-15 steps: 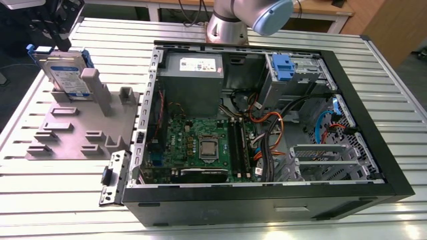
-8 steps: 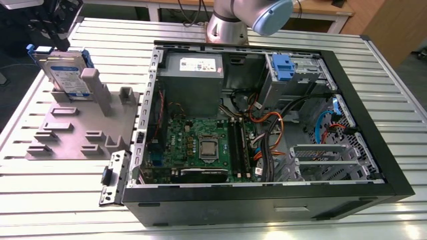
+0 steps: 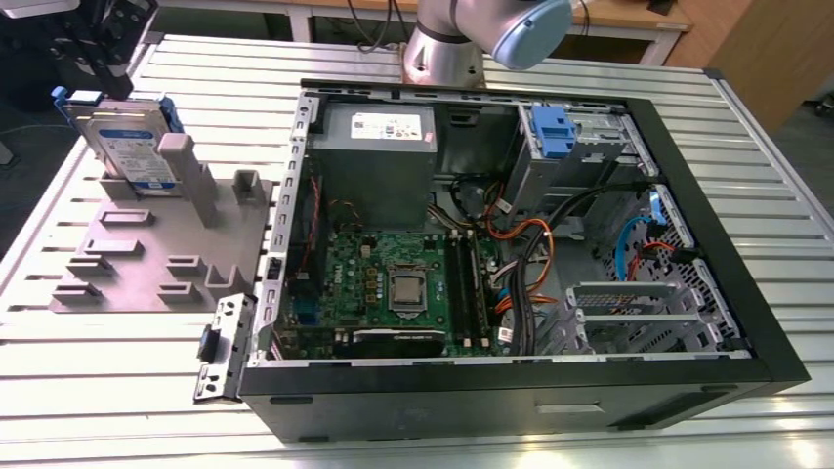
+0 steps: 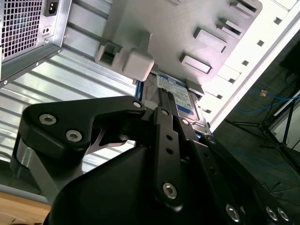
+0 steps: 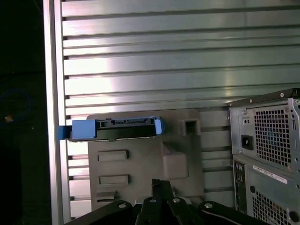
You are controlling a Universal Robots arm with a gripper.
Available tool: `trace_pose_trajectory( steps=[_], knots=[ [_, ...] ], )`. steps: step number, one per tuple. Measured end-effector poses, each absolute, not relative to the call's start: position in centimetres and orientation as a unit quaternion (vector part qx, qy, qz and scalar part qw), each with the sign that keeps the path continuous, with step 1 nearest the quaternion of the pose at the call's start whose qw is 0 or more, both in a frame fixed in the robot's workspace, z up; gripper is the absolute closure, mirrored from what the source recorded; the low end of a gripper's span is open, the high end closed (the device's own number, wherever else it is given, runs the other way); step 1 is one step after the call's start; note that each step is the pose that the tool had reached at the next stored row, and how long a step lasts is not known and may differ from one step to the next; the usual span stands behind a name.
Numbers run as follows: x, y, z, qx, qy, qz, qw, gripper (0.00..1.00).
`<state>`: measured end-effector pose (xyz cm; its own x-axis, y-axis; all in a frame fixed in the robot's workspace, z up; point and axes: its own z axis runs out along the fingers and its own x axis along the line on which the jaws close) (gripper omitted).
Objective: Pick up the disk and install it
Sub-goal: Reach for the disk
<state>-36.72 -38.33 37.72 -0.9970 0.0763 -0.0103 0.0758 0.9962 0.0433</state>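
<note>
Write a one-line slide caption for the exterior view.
Hard drive standing upright in a grey fixture, beside an open computer case on a slatted metal table.

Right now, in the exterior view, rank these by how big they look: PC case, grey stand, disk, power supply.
1. PC case
2. grey stand
3. power supply and disk: these look much alike, and the disk stands at a different depth, so I won't rank them.

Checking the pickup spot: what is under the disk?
The disk stands on edge in a grey slotted holder lying on the ribbed metal table. The holder's posts cover its lower edge.
</note>
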Motion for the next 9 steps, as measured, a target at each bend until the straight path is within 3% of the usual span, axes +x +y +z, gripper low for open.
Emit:
trace_pose_trajectory(
  steps=[9],
  knots=[
    [-37.6,-38.33,37.72,0.038,0.999,0.021,0.006,0.89]
  ],
)
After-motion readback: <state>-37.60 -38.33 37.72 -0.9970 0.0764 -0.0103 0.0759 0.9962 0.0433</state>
